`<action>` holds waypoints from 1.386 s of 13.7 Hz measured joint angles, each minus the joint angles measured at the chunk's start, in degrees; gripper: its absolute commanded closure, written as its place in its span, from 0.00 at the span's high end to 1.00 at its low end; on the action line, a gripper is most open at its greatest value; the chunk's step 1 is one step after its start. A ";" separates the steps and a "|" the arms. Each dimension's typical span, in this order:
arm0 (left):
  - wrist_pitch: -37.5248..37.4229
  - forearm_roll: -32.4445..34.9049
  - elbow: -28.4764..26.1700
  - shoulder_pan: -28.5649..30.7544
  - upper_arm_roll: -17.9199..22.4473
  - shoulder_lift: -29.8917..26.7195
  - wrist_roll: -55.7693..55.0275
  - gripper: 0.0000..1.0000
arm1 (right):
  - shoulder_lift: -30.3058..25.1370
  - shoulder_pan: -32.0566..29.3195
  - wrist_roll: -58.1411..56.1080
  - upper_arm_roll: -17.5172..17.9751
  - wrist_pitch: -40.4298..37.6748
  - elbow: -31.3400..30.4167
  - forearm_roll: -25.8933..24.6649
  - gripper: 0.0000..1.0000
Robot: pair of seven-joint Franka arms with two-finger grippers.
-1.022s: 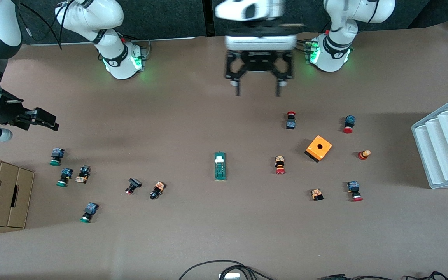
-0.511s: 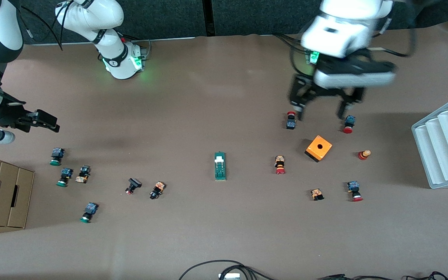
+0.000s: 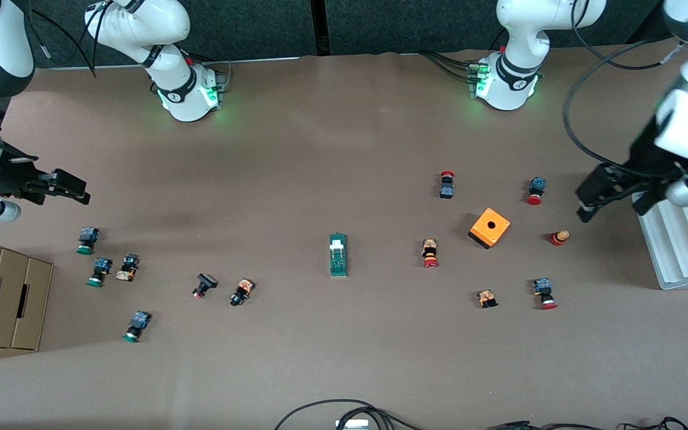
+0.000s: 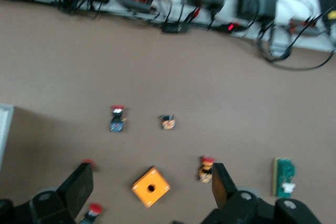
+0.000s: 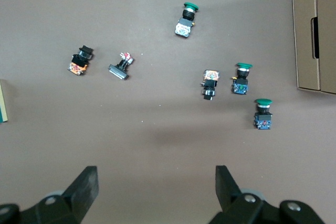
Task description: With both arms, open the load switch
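The switch (image 3: pixel 338 255) lay alone mid-table — my left gripper (image 3: pixel 613 200) hung spread over the rack (image 3: pixel 687 251), my right gripper (image 3: pixel 51 184) spread too — neither touched it.

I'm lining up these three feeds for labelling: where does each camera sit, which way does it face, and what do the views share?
Front view: high, facing both bases, over the whole table; shows left gripper, right gripper.
Left wrist view: looks down past its open fingers at the orange box.
Right wrist view: looks down past open fingers at green-capped buttons.
Shared: the load switch appears in the front and left wrist views.
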 measured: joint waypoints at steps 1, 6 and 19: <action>-1.67 -0.28 -0.14 0.53 0.23 0.26 0.46 1.00 | 0.00 0.01 -0.03 0.00 0.06 0.00 0.00 0.99; -7.59 -0.94 -0.49 3.78 0.56 0.74 5.81 1.00 | 0.03 0.06 -0.13 0.07 0.14 0.00 0.00 0.99; -10.60 2.36 0.30 5.25 0.21 2.36 7.68 1.00 | 0.10 0.11 -0.21 0.09 0.21 0.01 0.00 0.99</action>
